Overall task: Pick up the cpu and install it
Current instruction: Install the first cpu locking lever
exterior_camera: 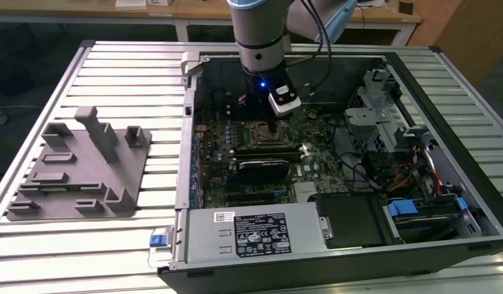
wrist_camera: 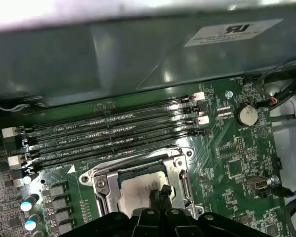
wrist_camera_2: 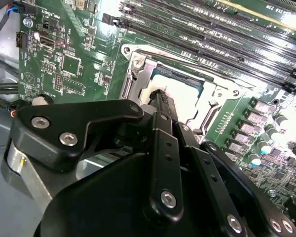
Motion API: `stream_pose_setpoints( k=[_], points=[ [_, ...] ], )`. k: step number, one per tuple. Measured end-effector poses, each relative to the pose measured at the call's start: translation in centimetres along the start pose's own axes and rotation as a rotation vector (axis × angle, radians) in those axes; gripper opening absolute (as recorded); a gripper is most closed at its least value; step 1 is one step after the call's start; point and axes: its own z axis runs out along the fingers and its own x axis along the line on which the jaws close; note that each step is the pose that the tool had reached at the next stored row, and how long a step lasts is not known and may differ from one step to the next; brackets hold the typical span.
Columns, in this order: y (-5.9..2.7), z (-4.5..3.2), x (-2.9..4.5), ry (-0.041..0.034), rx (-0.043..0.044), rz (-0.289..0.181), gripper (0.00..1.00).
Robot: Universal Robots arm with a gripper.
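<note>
In the exterior view the gripper (exterior_camera: 272,130) is down inside the open computer case (exterior_camera: 447,104), over the socket (exterior_camera: 263,131) near frame centre. In both wrist views the cpu (wrist_camera_2: 180,96) (wrist_camera: 140,185) lies in the socket frame — fingertips (wrist_camera_2: 160,98) (wrist_camera: 158,192) drawn together, touching its silvery top.

The room light is soft and even. Inside the open black computer case (exterior_camera: 333,245) it looks dark. In the second wrist view, bright glare washes out the green circuit board (wrist_camera_2: 286,29). The close black gripper (wrist_camera_2: 160,96) looks sharp.
</note>
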Motion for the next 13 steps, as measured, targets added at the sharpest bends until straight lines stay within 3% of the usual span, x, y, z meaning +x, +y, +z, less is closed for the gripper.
stream_pose_setpoints(
  k=[2, 3, 4, 7, 10, 13],
  points=[
    [0.0, 0.0, 0.0, 0.0002, 0.0001, 0.0, 0.11],
    [0.02, 0.02, -0.03, 0.0048, 0.0009, 0.0, 0.11],
    [0.03, 0.03, -0.08, 0.0153, 0.003, 0.0, 0.11],
    [0.06, 0.1, -0.3, 0.0609, 0.0117, -0.001, 0.11],
    [0.11, 0.16, -0.52, 0.1017, 0.0194, -0.002, 0.11],
    [0.11, 0.16, -0.53, 0.1037, 0.0199, -0.002, 0.11]
  ],
)
